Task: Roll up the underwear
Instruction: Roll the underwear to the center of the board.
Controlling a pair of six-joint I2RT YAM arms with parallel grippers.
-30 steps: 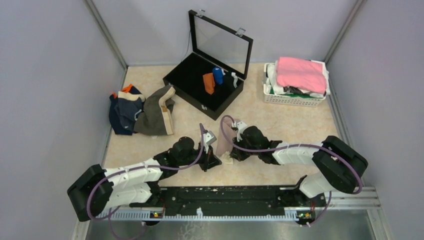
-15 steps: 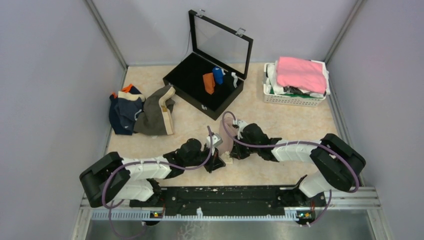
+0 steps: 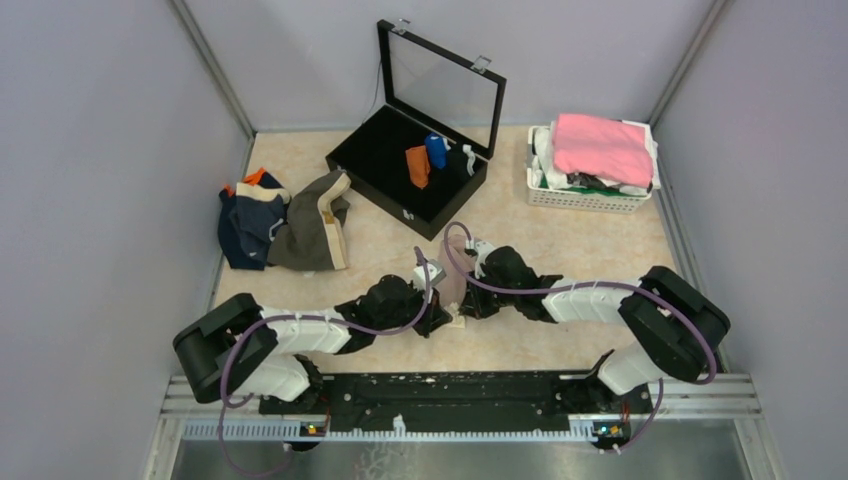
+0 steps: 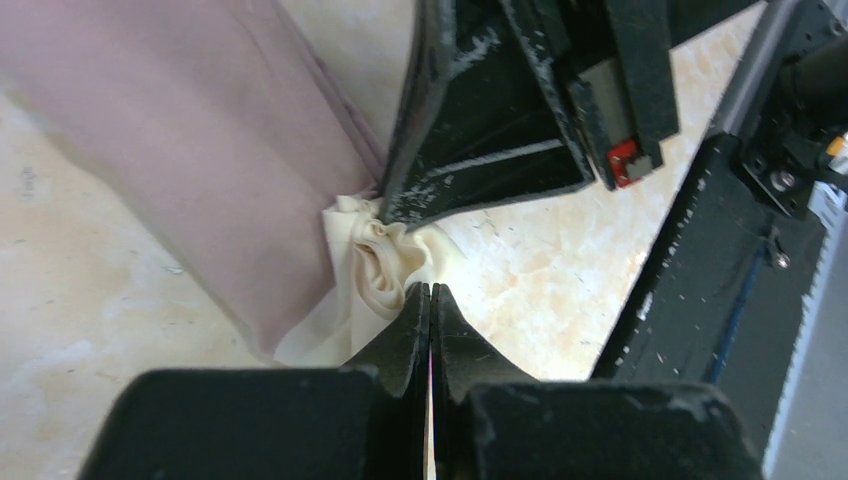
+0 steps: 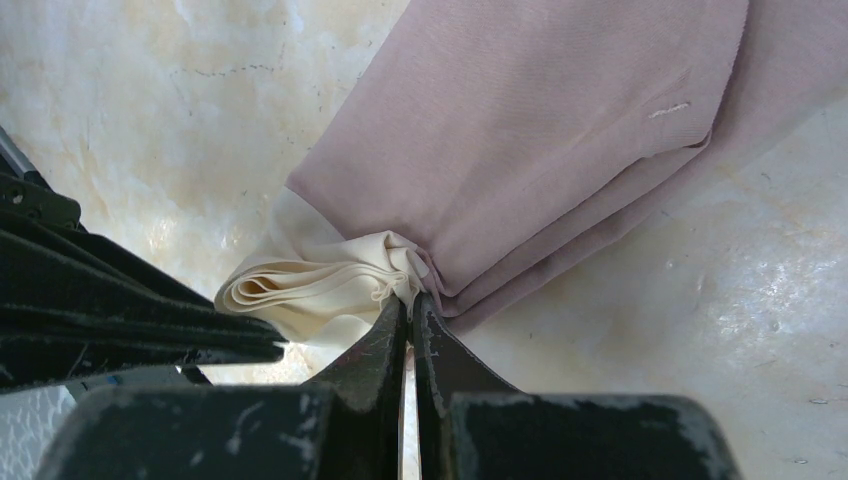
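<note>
**Top external.** The pale pink-beige brief [image 3: 449,288] lies on the table [image 3: 560,250] close to the arm bases. The left gripper [image 3: 440,318] and right gripper [image 3: 466,306] meet at its near end. A pile of briefs [image 3: 283,225] lies far left, well apart. An open black case [image 3: 385,152] stands at the back. Far right, a white basket [image 3: 585,198] carries a bright pink cloth [image 3: 602,148].

**Left wrist.** The left gripper [image 4: 431,290] is fully closed, with no gap between the jaws. Its tips are just at the bunched cream edge [image 4: 385,262] of the brief [image 4: 190,160]. The right gripper's tip meets the same bunch from the opposite side.

**Right wrist.** The right gripper [image 5: 409,300] is also fully closed. The cream edge [image 5: 310,285] gathers into its tips where it joins the pink-beige panel [image 5: 540,150], which lies flat on the table.
</note>
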